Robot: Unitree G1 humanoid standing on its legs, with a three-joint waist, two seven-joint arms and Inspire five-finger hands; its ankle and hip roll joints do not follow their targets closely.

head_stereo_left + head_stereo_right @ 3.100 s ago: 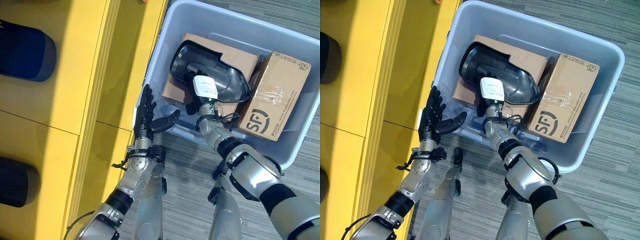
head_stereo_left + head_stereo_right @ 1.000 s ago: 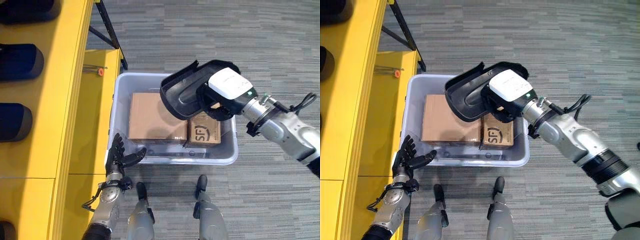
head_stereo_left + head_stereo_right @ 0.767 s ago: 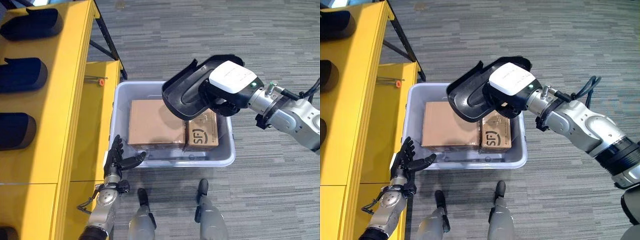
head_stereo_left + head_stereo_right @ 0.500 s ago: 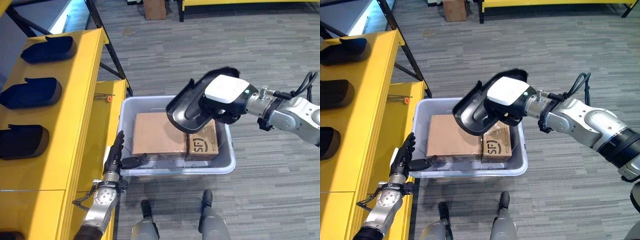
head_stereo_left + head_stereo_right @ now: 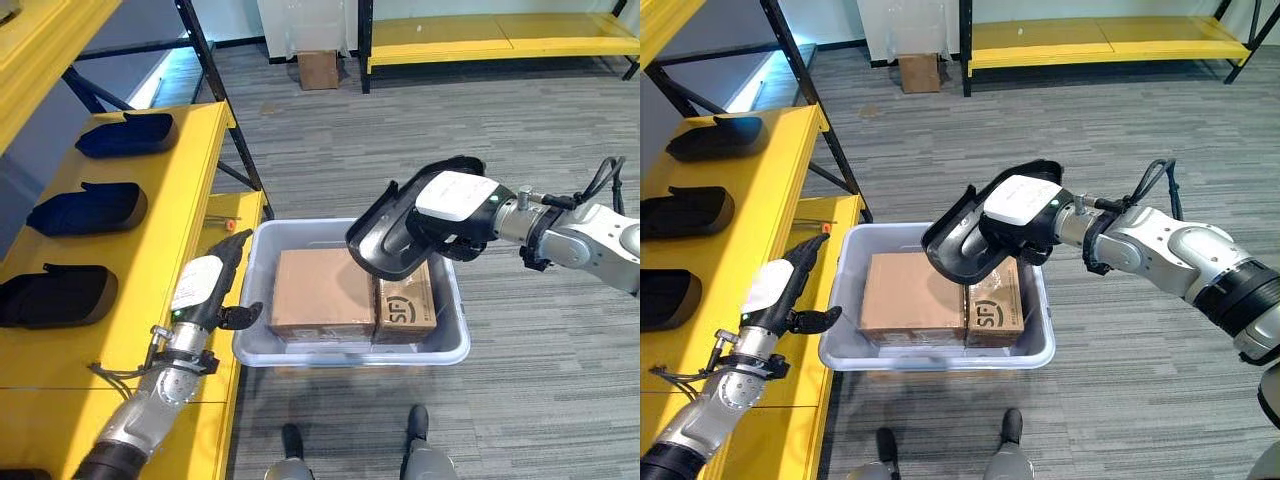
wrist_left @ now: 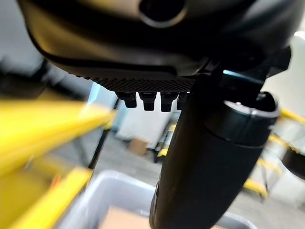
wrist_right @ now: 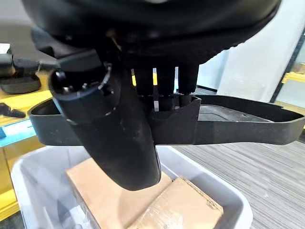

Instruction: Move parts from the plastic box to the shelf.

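Note:
My right hand, with a white cover on its back, is shut on a black moulded plastic part and holds it in the air over the right half of the grey plastic box. In the right wrist view its fingers curl over the part's rim. Two cardboard boxes lie side by side in the plastic box. My left hand hovers open, fingers straight, between the box's left wall and the yellow shelf.
Three dark parts lie in a row on the yellow shelf. A black slanted strut rises behind the box. Farther back stand a small cardboard box and a low yellow rack on grey carpet.
The camera has risen and tilted up. My right hand has lifted the black part out of the box and holds it higher. My left hand has turned its back upward beside the shelf edge.

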